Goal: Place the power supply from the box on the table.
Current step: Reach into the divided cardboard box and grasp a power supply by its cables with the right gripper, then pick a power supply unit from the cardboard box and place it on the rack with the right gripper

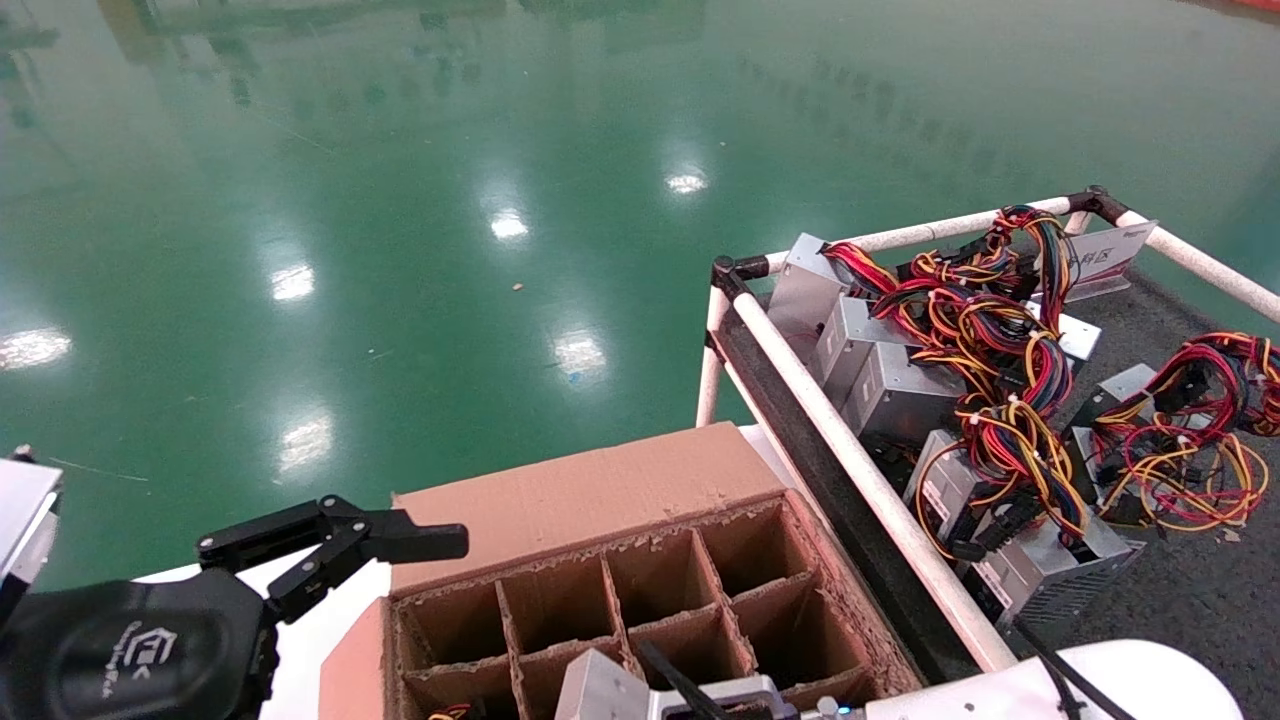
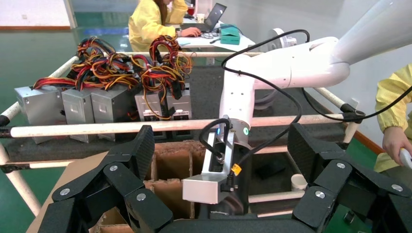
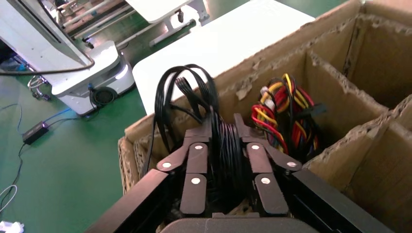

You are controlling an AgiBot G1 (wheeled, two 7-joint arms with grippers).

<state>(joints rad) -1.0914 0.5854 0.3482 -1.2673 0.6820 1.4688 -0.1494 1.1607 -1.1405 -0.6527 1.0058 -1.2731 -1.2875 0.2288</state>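
Only the power supply's black cables show; its metal body is hidden down in a corner cell of the box. My right gripper is closing on that cable bundle, just above the cell. In the head view the reddish-brown box stands at the bottom centre, and my right wrist dips into its near row. The dark grey table lies to the right, behind a white rail. My left gripper hovers open and empty beside the box's left side.
A unit with red and yellow wires fills the cell next to the black cables. Several grey units with coloured wires crowd the table along the rail. A person in yellow sits beyond the table. Green floor surrounds everything.
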